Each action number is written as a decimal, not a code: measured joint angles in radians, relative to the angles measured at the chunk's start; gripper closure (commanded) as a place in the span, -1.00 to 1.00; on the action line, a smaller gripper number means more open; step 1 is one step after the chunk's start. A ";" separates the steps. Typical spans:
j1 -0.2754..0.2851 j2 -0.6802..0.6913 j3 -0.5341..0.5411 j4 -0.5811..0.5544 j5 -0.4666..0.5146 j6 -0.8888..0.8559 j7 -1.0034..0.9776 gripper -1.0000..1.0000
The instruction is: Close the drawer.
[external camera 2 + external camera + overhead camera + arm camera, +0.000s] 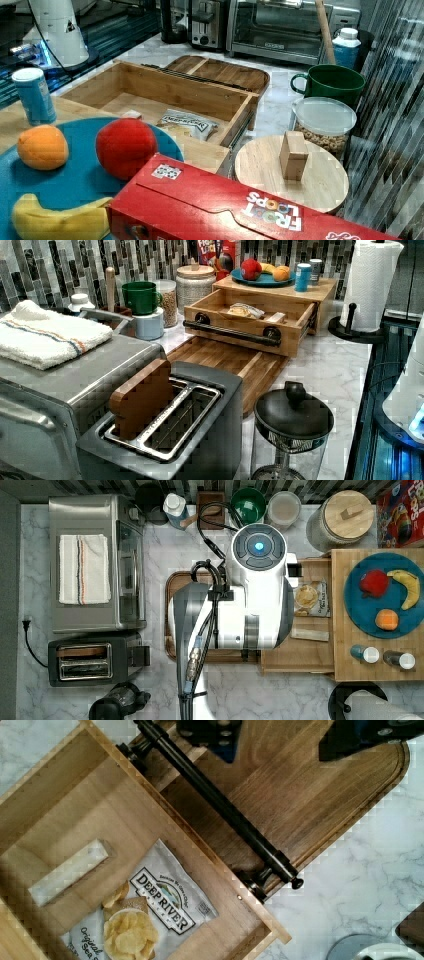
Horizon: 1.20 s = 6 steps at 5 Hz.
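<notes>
The light-wood drawer (235, 322) stands pulled out from under the butcher-block top, its black bar handle (230, 332) facing the dark tray. A chips bag (150, 910) and a small pale block (70, 875) lie in the drawer (100, 820). In the wrist view my gripper (290, 737) is open over the dark tray (300, 795), just beyond the handle (225, 810), with nothing between its fingers. In the top view the white arm (255, 595) covers the front of the drawer (300, 655). The right view looks into the drawer (175, 92) from behind.
The butcher-block top (340, 670) carries a blue plate (355, 605) of fruit and two small shakers. A toaster (95, 660), a toaster oven (95, 562) and a French press (292, 435) stand beyond the tray. A paper towel roll (370, 282), a green mug (327, 82) and jars stand near the drawer.
</notes>
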 measured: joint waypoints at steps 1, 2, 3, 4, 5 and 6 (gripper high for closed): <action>-0.003 0.000 0.000 -0.001 0.000 0.011 0.000 1.00; -0.004 0.003 0.000 -0.004 0.000 0.008 0.000 1.00; -0.006 0.014 -0.001 -0.005 -0.008 0.008 -0.001 -1.00; -0.016 0.020 -0.001 -0.019 0.005 0.030 -0.004 -1.00; -0.019 0.011 0.004 -0.069 0.017 0.126 -0.054 -1.00; -0.012 0.000 0.024 -0.122 0.016 0.168 -0.118 -1.00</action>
